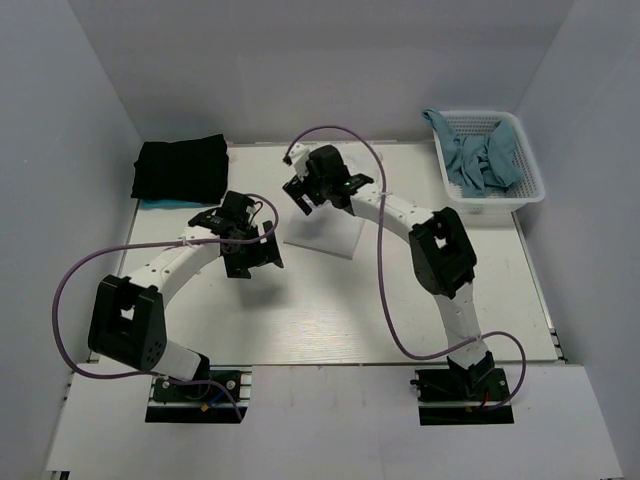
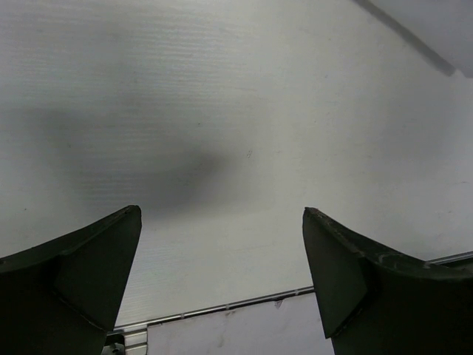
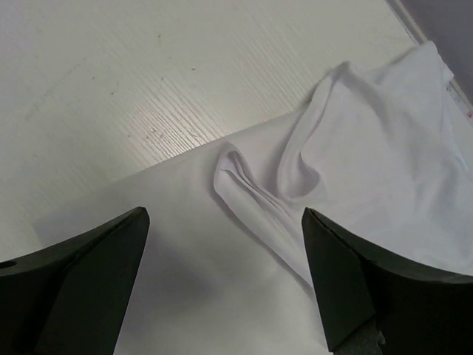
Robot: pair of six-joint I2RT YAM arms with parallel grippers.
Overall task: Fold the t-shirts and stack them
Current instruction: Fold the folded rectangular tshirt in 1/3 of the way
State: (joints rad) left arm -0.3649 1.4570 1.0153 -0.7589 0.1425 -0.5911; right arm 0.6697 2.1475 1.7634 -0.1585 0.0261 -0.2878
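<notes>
The white shirt (image 1: 335, 238) lies around the middle of the worktop (image 1: 320, 320), a bit toward the far side. It's mostly flat, but the right wrist view shows a bunched ridge and a few soft creases in it, and one edge runs straight across the bare board. The black shirt (image 1: 180, 168) is well apart from it, folded into a neat block in the far left corner. It sits on a sliver of light blue stuff (image 1: 160, 203) that pokes out along its near edge, can't tell what that is

The right hand (image 3: 225, 211) hangs over the far left part of the white shirt, fingers spread wide with nothing between them, just cloth below. Can't tell from these views whether the tips touch the cloth. The left hand (image 2: 222, 210) is just left of the white shirt, over bare worktop, also spread all the way and holding nothing. Its shadow falls on the board under it

Off in the far right corner sits a white basket (image 1: 497, 203) with blue cloth (image 1: 480, 160) heaped in it, some of it draped over the far left rim
</notes>
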